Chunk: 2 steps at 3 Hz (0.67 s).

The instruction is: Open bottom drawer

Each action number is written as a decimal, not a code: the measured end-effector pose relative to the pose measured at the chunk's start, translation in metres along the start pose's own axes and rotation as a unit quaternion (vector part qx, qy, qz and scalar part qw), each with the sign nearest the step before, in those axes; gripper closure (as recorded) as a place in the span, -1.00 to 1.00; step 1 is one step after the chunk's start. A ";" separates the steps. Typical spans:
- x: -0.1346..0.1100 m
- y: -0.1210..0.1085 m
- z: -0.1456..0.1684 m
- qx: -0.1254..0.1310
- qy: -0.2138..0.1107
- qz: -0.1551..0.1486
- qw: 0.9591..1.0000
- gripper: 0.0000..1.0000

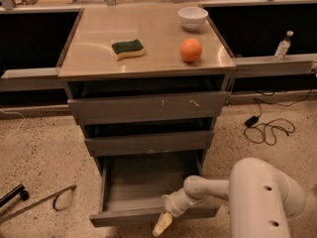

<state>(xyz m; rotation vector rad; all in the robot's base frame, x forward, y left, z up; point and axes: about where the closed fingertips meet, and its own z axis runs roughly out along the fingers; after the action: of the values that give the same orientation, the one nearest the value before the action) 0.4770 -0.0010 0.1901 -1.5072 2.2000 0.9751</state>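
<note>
The bottom drawer (133, 216) is a dull-grey metal drawer pulled well out of the cabinet, its shallow grey tray interior (148, 180) showing. My white arm reaches in from the lower right. My gripper (162, 224) hangs over the drawer's front edge, one pale finger in front of the drawer front, the other behind it inside the drawer. Above it are the middle drawer front (148, 143) with pale chips at its lower edge and the taller top drawer front (146, 107) with white scratches; both stand pushed in.
On the cabinet top (94, 58) lie a green-and-yellow sponge (128, 48), an orange (190, 50) and a white bowl (192, 18). A black cable (267, 128) lies on the floor at right, a metal bar (37, 202) at left. A bottle (282, 45) stands on the right ledge.
</note>
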 end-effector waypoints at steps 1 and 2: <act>0.014 0.041 0.015 -0.036 0.013 0.004 0.999 -1.00; 0.014 0.041 0.015 -0.036 0.013 0.004 0.999 -1.00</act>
<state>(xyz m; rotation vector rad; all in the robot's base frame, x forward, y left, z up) 0.4320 0.0081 0.1857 -1.5527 2.2110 1.0545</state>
